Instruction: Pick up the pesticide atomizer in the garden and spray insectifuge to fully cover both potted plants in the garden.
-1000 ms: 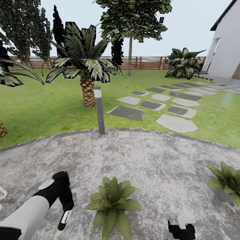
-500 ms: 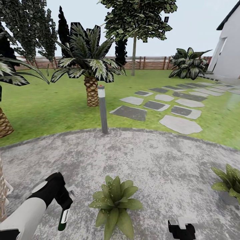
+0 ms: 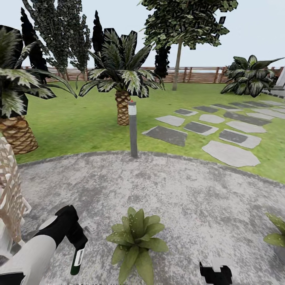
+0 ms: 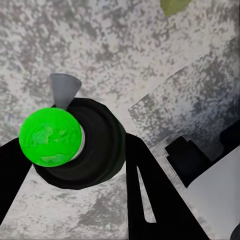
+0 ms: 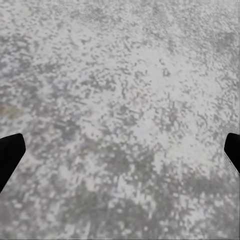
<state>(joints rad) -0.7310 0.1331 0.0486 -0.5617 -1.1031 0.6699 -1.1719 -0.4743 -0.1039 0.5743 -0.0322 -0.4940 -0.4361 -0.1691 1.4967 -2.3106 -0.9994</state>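
The left tool (image 3: 75, 247) hangs low at the near left over the grey paving (image 3: 178, 190), closed around the spray bottle (image 3: 76, 259), a dark bottle with a pale band pointing down. From the left wrist the bottle (image 4: 75, 145) is seen end-on between the two dark fingers, showing a bright green round cap and a grey nozzle. Just right of it stands one potted plant (image 3: 136, 241), with tiny white specks on its leaves; its pot is hidden beneath them. The second potted plant (image 3: 277, 233) is cut off at the right edge. The right tool (image 3: 215, 273) is cut off at the near edge; from its wrist the dark fingertips (image 5: 10, 155) stand wide apart, holding nothing.
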